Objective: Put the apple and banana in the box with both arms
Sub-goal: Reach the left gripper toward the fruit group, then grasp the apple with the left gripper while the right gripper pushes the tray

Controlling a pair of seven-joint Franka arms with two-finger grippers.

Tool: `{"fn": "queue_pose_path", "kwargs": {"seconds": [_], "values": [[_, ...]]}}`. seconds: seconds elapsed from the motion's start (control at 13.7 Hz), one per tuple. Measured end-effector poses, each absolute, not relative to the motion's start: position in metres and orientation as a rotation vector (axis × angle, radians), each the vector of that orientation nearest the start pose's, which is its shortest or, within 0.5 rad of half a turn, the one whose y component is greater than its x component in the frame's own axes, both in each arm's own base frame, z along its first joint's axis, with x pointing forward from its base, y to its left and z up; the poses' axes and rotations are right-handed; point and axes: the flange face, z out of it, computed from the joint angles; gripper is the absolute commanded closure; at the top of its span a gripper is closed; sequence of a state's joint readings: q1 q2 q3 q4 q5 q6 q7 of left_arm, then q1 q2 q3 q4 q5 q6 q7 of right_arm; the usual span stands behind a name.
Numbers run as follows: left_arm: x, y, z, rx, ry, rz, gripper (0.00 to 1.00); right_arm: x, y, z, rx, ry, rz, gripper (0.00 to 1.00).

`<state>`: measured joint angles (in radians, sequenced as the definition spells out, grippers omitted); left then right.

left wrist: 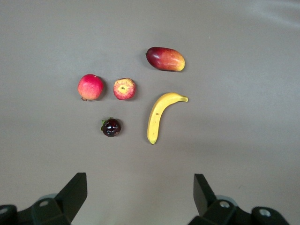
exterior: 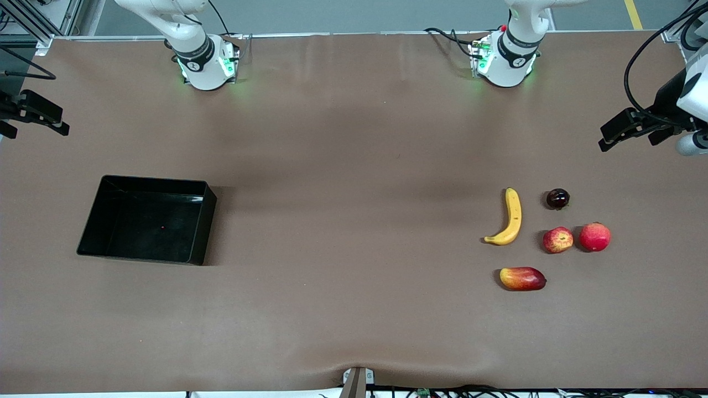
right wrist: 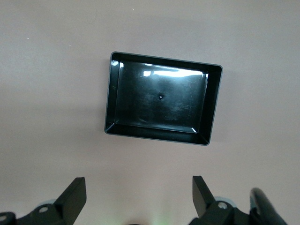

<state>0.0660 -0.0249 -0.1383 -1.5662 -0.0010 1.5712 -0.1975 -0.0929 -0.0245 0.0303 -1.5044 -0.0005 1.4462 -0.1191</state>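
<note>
The small red apple streaked with yellow [exterior: 557,240] and the curved yellow banana [exterior: 509,218] are lying side by side toward the left arm's end of the brown table [exterior: 354,138]. The shallow black rectangular box [exterior: 199,221] is sitting toward the right arm's end. The left gripper [left wrist: 140,194] is hanging over the fruit, released; the right gripper [right wrist: 139,194] is hanging over the box, likewise released.

Banana [exterior: 513,217] and apple [exterior: 557,240] lie close together at the left arm's end; the black box [exterior: 206,221] sits well apart, empty.
</note>
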Motion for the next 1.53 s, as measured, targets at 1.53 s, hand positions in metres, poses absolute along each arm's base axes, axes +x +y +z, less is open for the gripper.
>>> {"fn": "queue_pose_path", "kwargs": {"seconds": [1.53], "values": [[0.635, 0.039, 0.286, -3.068, -0.256, 0.098, 0.00, 0.599, -0.149, 0.547, -3.129, 0.180, 0.114, 0.00]]}}
